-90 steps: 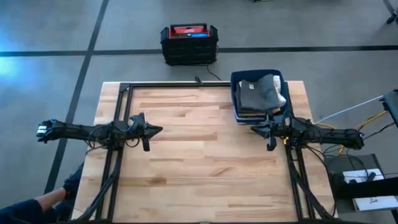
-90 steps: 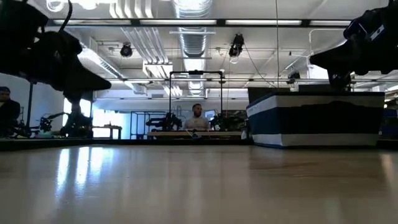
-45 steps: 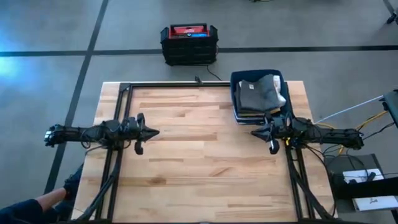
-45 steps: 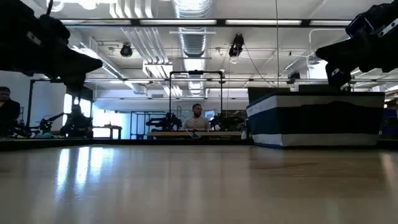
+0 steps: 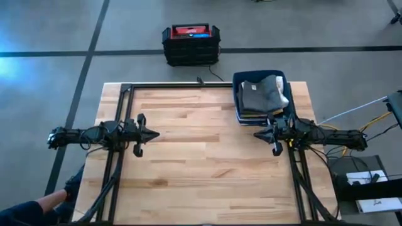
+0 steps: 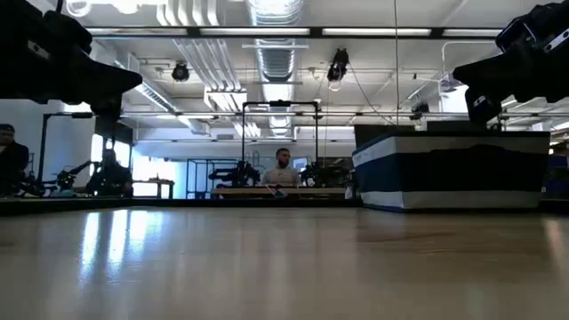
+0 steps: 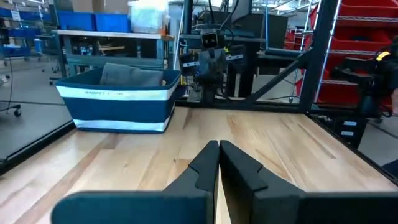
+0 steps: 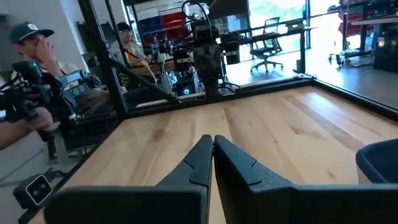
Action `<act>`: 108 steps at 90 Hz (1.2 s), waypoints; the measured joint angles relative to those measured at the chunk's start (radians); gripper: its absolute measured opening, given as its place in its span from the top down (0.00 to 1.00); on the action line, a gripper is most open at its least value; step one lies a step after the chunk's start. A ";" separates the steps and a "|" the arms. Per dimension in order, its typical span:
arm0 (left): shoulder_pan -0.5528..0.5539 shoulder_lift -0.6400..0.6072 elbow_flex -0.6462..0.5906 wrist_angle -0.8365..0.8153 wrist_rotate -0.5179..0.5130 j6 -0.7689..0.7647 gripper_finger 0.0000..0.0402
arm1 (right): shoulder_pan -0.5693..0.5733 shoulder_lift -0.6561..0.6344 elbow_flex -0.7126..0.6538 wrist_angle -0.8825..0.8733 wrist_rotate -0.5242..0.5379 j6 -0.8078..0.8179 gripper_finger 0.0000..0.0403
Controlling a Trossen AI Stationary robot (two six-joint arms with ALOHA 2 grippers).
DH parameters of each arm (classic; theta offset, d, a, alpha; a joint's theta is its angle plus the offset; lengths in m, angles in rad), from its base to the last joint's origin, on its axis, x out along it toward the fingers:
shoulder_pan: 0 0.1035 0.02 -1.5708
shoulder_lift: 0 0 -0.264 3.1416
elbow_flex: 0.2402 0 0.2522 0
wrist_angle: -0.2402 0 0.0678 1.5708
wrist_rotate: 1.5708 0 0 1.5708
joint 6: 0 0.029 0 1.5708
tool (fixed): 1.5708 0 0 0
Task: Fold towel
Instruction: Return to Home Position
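Towels [image 5: 260, 94] lay folded, stacked in bin [image 5: 235, 88], just beside right hand [image 5: 257, 134], well apart from left hand [image 5: 153, 134]. Both hands empty, fingers together, above worktop [image 5: 201, 169]. Folding judged done; only parking arms left

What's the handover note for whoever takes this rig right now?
Left gripper: shut, empty, above the left side of the wooden table, pointing inward.
Right gripper: shut, empty, above the right side, just on the near side of the blue laundry organizer.
Things: the folded gray towel tops the stack inside the organizer at the far right corner; the layers beneath barely show.
Done: towels folded and in the organizer.
Left: probably only parking both arms at home.
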 joint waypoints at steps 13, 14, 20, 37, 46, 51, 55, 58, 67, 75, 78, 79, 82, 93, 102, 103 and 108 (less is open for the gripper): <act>0.000 0.027 0.000 0.000 0.000 -0.004 1.00 | 0.000 0.000 0.000 -0.003 0.001 0.002 1.00; 0.000 0.029 0.000 0.000 0.000 -0.004 1.00 | 0.000 0.000 0.000 -0.003 0.001 0.002 1.00; 0.000 0.043 0.000 0.001 0.000 -0.005 1.00 | 0.000 0.000 0.000 -0.003 0.002 0.002 1.00; 0.000 0.080 0.000 0.001 0.000 -0.007 0.99 | 0.000 0.000 0.000 -0.004 0.002 0.003 1.00; 0.000 0.100 0.000 0.001 0.000 -0.007 0.99 | 0.000 0.000 0.000 -0.005 0.002 0.003 1.00; 0.000 0.110 0.000 0.001 0.000 -0.007 0.99 | 0.000 0.000 0.000 -0.005 0.002 0.004 1.00; 0.000 0.119 0.000 0.001 0.000 -0.007 0.99 | 0.000 0.000 0.000 -0.005 0.002 0.004 1.00; 0.000 0.126 0.000 0.002 0.000 -0.007 0.99 | 0.000 0.000 0.000 -0.005 0.002 0.004 1.00; 0.000 0.145 0.000 0.002 0.000 -0.007 0.99 | 0.000 0.000 0.000 -0.005 0.002 0.004 1.00; 0.000 0.162 0.000 0.002 -0.001 -0.007 0.99 | 0.000 0.000 0.000 -0.005 0.002 0.004 1.00; 0.000 0.168 0.000 0.002 -0.001 -0.007 0.99 | 0.000 0.000 0.000 -0.005 0.002 0.004 1.00; 0.000 0.170 0.000 0.002 -0.001 -0.007 0.99 | 0.000 0.000 0.000 -0.005 0.002 0.004 1.00; 0.000 0.176 0.000 0.002 -0.001 -0.007 0.99 | 0.000 0.000 0.000 -0.005 0.002 0.004 1.00; 0.000 0.196 0.000 0.002 -0.001 -0.007 0.99 | 0.000 0.000 0.000 -0.005 0.002 0.004 1.00; 0.000 0.210 0.000 0.003 -0.001 -0.007 0.99 | 0.000 0.000 0.000 -0.005 0.002 0.004 1.00; 0.000 0.212 0.000 0.003 -0.001 -0.007 0.99 | 0.000 0.000 0.000 -0.005 0.002 0.004 1.00; 0.000 0.219 0.000 0.003 -0.001 -0.007 0.99 | 0.000 0.000 -0.001 -0.005 0.002 0.004 1.00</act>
